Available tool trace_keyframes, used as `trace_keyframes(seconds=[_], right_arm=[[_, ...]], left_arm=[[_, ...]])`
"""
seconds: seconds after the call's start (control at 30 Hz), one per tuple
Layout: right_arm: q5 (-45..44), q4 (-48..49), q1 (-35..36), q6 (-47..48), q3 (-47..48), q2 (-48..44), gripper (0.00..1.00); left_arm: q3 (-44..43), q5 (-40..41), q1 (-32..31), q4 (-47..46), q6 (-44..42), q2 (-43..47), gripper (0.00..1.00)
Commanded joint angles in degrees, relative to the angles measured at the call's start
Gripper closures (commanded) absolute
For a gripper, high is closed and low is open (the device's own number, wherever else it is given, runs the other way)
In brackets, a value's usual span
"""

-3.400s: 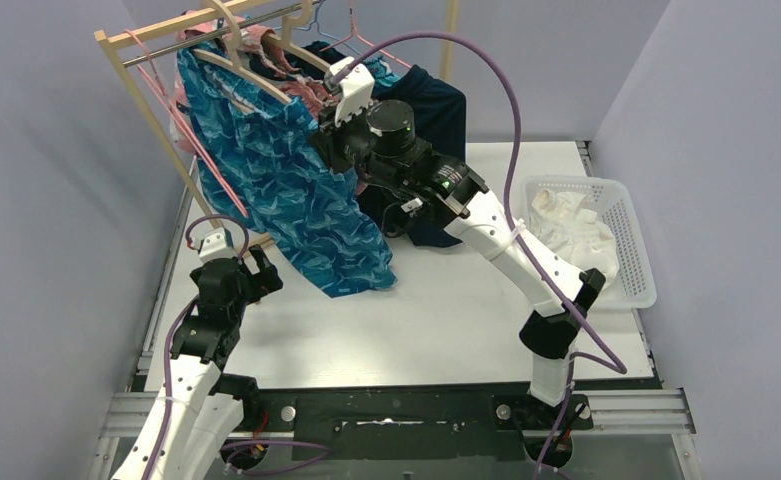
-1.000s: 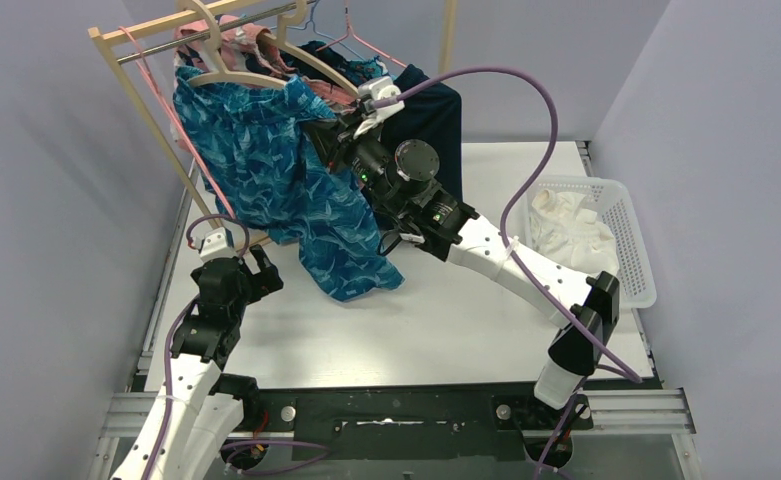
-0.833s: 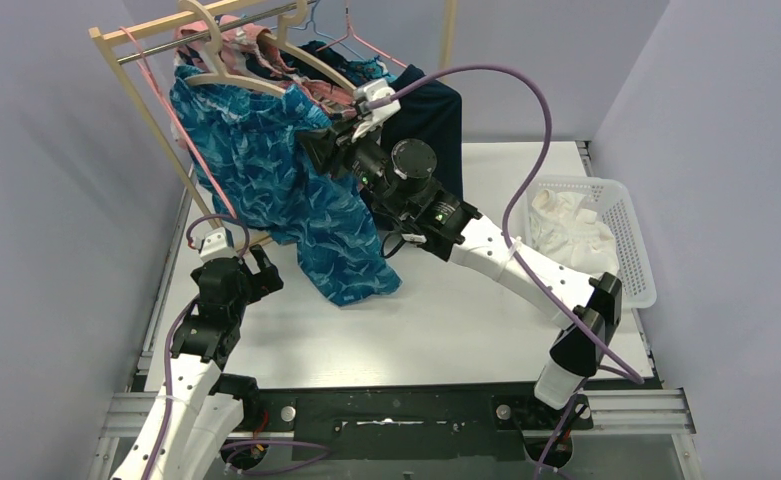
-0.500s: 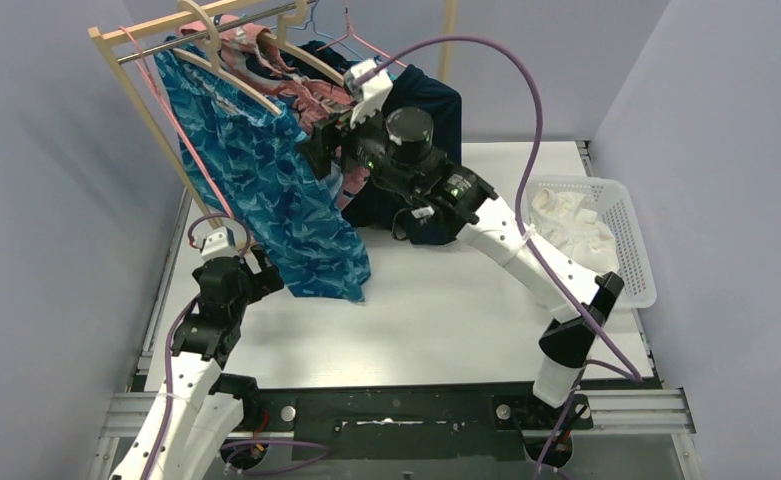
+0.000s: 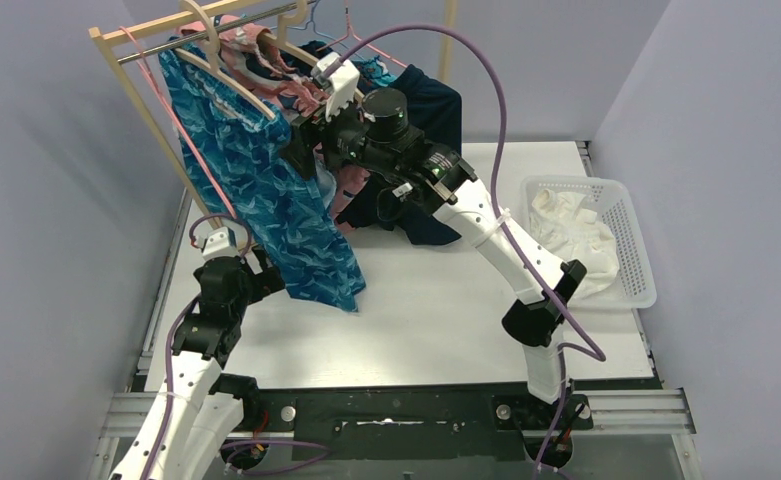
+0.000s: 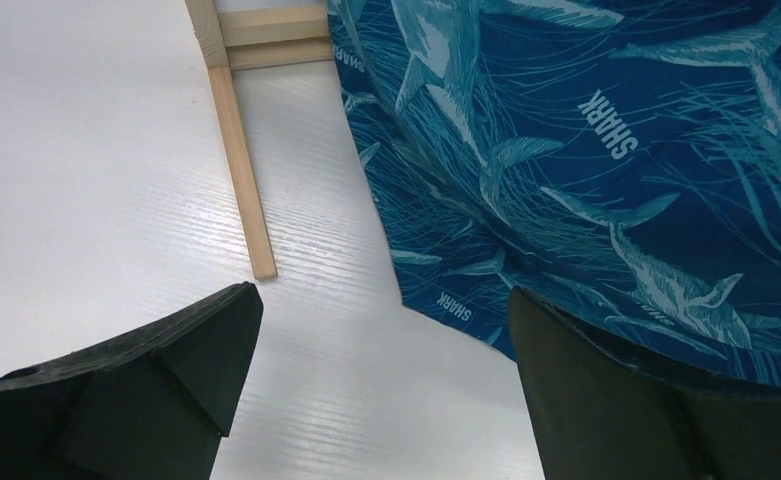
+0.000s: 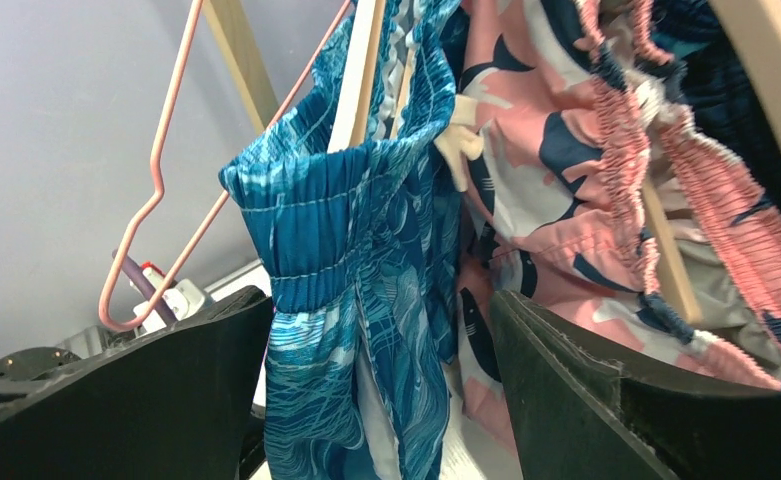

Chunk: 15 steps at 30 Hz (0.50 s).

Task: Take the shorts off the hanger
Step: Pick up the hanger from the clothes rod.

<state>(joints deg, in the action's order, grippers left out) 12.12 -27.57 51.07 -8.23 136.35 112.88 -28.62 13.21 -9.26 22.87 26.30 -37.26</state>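
**Operator:** Where are the shorts?

**Spotter:** Your teal shark-print shorts (image 5: 266,200) hang from a wooden hanger (image 5: 221,75) on the rack (image 5: 146,110) at the far left corner of the worktop (image 5: 446,310). Their hem drapes down to the worktop near the left edge. The pink-and-navy floral shorts (image 7: 556,180) hang just behind them, and the dark navy shorts (image 5: 436,110) hang further right on the same rack.

**Operator:** And my grippers?

**Spotter:** Your right gripper (image 7: 378,300) is raised at the teal waistband with its jaws spread wide. The gathered waistband hangs between the fingers, but neither finger presses on it, so it is released. A pink wire hanger (image 7: 156,190) shows off to one side. Your left gripper (image 6: 383,300) is low near the left edge, also released, with the teal hem just beyond its fingertips and the rack's wooden foot beside it.

**Operator:** Anything off the rack?

**Spotter:** You have white shorts (image 5: 566,230) lying in the basket (image 5: 641,250) at the right edge.
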Motion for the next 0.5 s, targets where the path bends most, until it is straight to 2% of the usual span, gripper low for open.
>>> trace_keyframes(seconds=[0.0,0.17,0.23,0.3,0.33,0.4,0.47], right_arm=[[2.81,2.08,0.07,-0.55,0.06,-2.0,0.19],[2.05,2.56,0.6,-0.26,0.58,-1.16,0.18],[-2.15,4.1,1.36,-0.76,1.8,0.31,0.19],[-5.85,7.65,2.64,0.45,1.92,1.37,0.12],[-6.41,8.55,2.84,0.6,2.84,2.26,0.04],[-6.76,8.6,2.4,-0.8,6.28,4.43,0.01],[-6.03,9.77,1.83,-1.35,6.88,5.18,0.12]], left_arm=[[-0.82,-0.91,0.29,-3.44,-0.82,0.16,0.04],[-0.74,-0.91,0.3,-3.41,-0.9,0.42,0.04],[-0.8,-0.95,0.29,-3.44,-0.9,0.38,0.04],[-0.73,-0.93,0.3,-3.45,-0.9,0.2,0.04],[-0.81,-0.91,0.33,-3.45,-0.9,0.05,0.04],[-0.87,-0.96,0.34,-3.35,-0.82,-0.17,0.04],[-0.83,-0.98,0.33,-3.32,-0.73,-0.26,0.04]])
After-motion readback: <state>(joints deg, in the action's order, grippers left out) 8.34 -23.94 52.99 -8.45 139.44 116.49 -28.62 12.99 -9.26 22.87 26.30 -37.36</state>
